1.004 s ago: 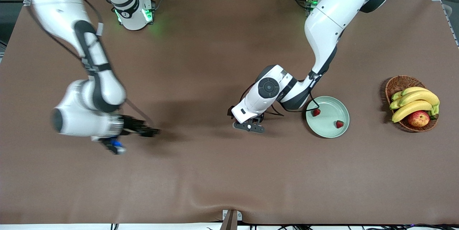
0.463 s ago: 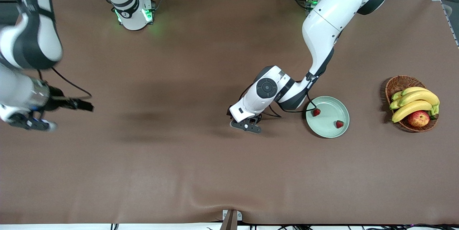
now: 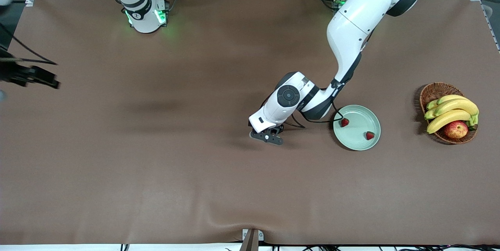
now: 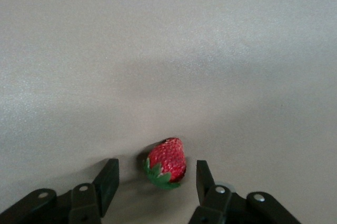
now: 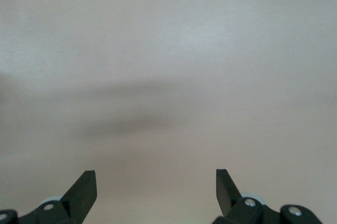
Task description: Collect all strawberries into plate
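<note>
A: Right gripper (image 3: 39, 77) has swung off to the table's right-arm edge, fingers wide, empty.
B: Left gripper (image 4: 157, 177)?
A: Down on the table beside the plate (image 3: 356, 141); third strawberry (image 4: 167, 162) between its part-closed fingers, untouched. Two strawberries (image 3: 344, 122) in the plate

— Where does the plate (image 3: 356, 127) sit?
— Right of centre in the frame, on the surface (image 3: 195, 184), with two strawberries (image 3: 344, 122) in it: one by its upper-left rim, one (image 3: 369, 135) toward its lower right.
— And the third strawberry (image 4: 167, 161)?
— On the surface, between the fingers of the left pincer (image 3: 266, 137), just left of the plate.
— What else?
— A basket (image 3: 434, 91) at the frame's right edge holds bananas (image 3: 451, 112) and an apple (image 3: 456, 129). The right pincer (image 3: 39, 79) hangs at the upper-left edge.
</note>
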Motion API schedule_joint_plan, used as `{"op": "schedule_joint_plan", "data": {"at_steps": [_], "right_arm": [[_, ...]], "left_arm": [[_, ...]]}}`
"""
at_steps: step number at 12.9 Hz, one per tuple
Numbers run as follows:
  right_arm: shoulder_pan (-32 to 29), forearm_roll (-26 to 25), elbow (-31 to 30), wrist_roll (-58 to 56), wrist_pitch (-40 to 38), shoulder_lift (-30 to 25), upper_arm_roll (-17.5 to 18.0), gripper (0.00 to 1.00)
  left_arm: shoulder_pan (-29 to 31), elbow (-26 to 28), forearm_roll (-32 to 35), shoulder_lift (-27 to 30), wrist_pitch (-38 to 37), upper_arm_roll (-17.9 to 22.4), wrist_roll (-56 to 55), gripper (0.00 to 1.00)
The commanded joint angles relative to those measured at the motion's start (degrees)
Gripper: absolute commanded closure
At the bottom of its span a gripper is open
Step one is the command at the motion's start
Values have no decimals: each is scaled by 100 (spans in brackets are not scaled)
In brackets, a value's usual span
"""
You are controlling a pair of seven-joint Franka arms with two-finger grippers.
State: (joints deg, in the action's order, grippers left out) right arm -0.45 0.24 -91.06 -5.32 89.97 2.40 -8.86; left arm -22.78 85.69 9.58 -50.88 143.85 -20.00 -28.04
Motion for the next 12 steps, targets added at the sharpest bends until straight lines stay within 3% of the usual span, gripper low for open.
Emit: {"op": "schedule_joint_plan", "data": {"at_steps": [1, 2, 4, 5, 8, 10, 12], "right_arm": [[-78, -86, 53, -373, -58, -47, -212, 0], [-78, -77, 70, -338, -58, -47, -212, 0], [-78, -7, 70, -259, -154, -38, -160, 0], [-78, 2, 70, -145, -216, -38, -99, 0], [-191, 11, 97, 5, -699, -38, 296, 0], [-341, -7, 141, 57, -761, -30, 718, 0], [-298, -15, 176, 390, -779, -38, 755, 0]], "left_arm": [[-78, -158, -17, -97, 47, 66, 123, 51], [-78, -158, -17, -97, 47, 66, 124, 58], [-69, -158, -17, -80, 47, 66, 132, 84], [-60, -158, -8, -36, 47, 66, 141, 89], [342, 278, 9, 462, 12, 57, 167, 90], [729, 963, 9, 1086, -14, -4, 307, 91], [1212, 1894, 9, 1728, -15, -4, 649, 90]]}}
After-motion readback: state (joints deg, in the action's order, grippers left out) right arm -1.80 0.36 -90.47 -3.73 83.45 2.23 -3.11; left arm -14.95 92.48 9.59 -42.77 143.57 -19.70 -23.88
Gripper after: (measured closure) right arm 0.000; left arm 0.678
